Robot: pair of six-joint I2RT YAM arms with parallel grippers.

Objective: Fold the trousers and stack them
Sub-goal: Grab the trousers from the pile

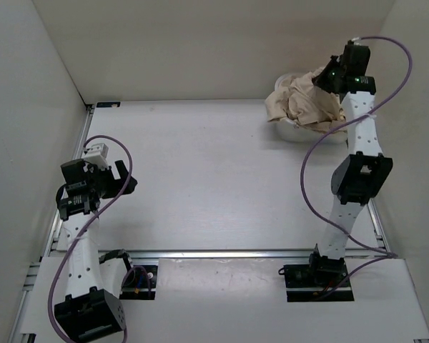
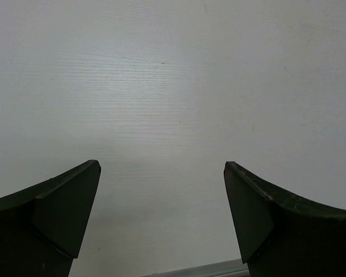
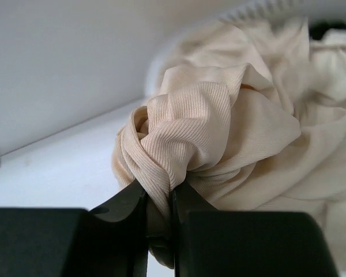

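Observation:
A heap of beige trousers [image 1: 306, 103] fills the white basket [image 1: 289, 131] at the back right of the table. My right gripper [image 1: 322, 80] is over the heap and shut on a bunched fold of the trousers [image 3: 184, 127]; the ribbed fabric is pinched between its black fingers [image 3: 124, 210]. My left gripper [image 1: 129, 179] is open and empty, well above the bare table at the left; its two dark fingertips [image 2: 69, 202] stand wide apart in the left wrist view.
White walls close in the table at the left, back and right. A metal rail [image 1: 236, 254] runs along the near edge between the arm bases. The basket's rim [image 3: 259, 7] shows behind the fabric in the right wrist view.

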